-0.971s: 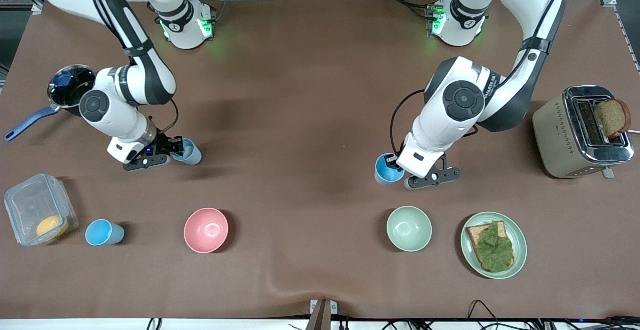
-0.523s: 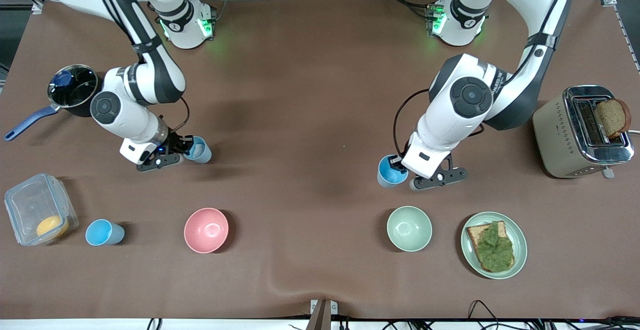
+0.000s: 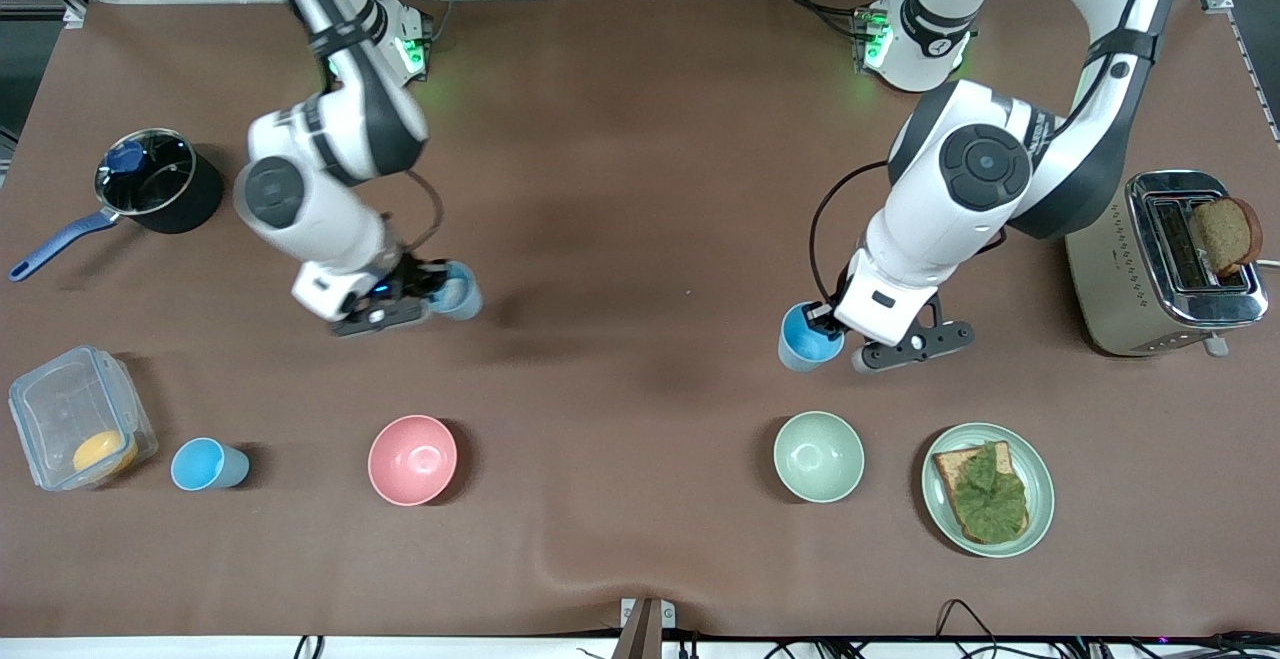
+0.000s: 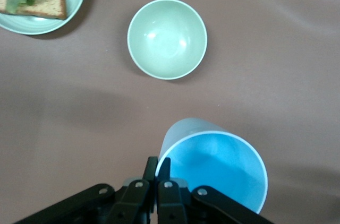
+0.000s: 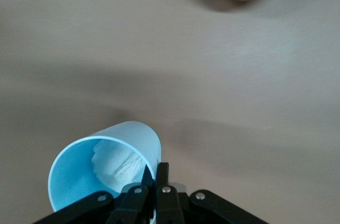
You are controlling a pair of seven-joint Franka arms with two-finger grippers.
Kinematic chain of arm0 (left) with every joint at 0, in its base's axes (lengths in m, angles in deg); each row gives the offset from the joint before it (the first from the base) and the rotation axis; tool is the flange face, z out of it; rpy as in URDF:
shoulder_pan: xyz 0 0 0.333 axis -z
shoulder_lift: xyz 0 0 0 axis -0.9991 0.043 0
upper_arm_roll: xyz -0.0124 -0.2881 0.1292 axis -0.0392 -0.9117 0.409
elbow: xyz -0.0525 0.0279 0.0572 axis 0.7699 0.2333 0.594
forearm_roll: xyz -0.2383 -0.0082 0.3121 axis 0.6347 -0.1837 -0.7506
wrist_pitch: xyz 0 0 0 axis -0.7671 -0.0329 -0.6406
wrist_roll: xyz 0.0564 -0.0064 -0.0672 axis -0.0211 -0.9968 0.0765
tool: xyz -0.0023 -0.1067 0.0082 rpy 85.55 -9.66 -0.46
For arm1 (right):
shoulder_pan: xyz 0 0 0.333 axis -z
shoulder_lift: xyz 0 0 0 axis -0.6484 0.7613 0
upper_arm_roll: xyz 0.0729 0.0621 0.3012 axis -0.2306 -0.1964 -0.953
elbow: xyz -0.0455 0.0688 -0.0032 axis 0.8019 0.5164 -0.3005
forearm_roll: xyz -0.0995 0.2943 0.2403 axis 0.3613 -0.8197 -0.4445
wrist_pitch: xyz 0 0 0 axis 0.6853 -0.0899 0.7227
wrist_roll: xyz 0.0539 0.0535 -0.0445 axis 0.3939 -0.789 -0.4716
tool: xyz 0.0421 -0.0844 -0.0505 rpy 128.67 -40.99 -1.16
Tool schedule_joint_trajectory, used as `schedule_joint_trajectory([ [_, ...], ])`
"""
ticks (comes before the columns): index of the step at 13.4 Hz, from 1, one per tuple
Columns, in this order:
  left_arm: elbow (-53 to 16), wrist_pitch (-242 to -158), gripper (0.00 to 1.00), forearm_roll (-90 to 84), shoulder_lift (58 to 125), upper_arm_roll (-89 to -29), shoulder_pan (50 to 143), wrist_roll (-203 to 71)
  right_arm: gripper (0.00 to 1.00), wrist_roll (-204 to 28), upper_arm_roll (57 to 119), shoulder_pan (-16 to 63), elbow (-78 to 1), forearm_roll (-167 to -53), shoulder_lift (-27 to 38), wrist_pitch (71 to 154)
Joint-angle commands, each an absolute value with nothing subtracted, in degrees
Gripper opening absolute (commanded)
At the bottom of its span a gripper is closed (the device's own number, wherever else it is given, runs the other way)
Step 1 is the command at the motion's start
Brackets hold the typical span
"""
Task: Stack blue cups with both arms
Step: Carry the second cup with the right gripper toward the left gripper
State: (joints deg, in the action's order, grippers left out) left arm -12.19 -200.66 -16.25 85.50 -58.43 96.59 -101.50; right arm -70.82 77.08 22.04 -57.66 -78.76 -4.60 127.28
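My right gripper (image 3: pixel 428 291) is shut on the rim of a blue cup (image 3: pixel 461 291) and holds it tilted above the table, over the bare mat on the right arm's side. In the right wrist view this cup (image 5: pixel 79 173) shows a white patch inside, with my fingers (image 5: pixel 163 173) pinching its wall. My left gripper (image 3: pixel 835 324) is shut on the rim of a second blue cup (image 3: pixel 803 341), over the mat above the pale green bowl (image 3: pixel 818 456); the left wrist view shows the cup (image 4: pixel 215 173). A third blue cup (image 3: pixel 207 465) stands alone beside the clear container.
A pink bowl (image 3: pixel 412 459) sits near the front camera. A plate with bread and lettuce (image 3: pixel 987 489) lies beside the green bowl. A toaster (image 3: pixel 1165 264) holding bread stands at the left arm's end. A pot (image 3: pixel 150 184) and a clear container (image 3: pixel 75 429) are at the right arm's end.
My right gripper carried its cup toward the table's middle and the arm rose. My left gripper shifted its cup slightly toward the left arm's end.
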Motion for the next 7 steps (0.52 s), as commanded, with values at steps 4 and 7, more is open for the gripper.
schedule_joint_trajectory([
  [4, -11.9, -198.7, 0.00, -16.6, 83.4, -59.1, 94.8, -101.9, 0.00, -46.7, 77.8, 7.7, -50.8, -79.0, 3.0, 131.1],
  [7, -10.4, -197.7, 0.00, -16.6, 84.0, -58.5, 94.1, -101.1, 0.00, -38.6, 77.8, 3.5, -46.7, -78.8, 7.4, 131.6],
])
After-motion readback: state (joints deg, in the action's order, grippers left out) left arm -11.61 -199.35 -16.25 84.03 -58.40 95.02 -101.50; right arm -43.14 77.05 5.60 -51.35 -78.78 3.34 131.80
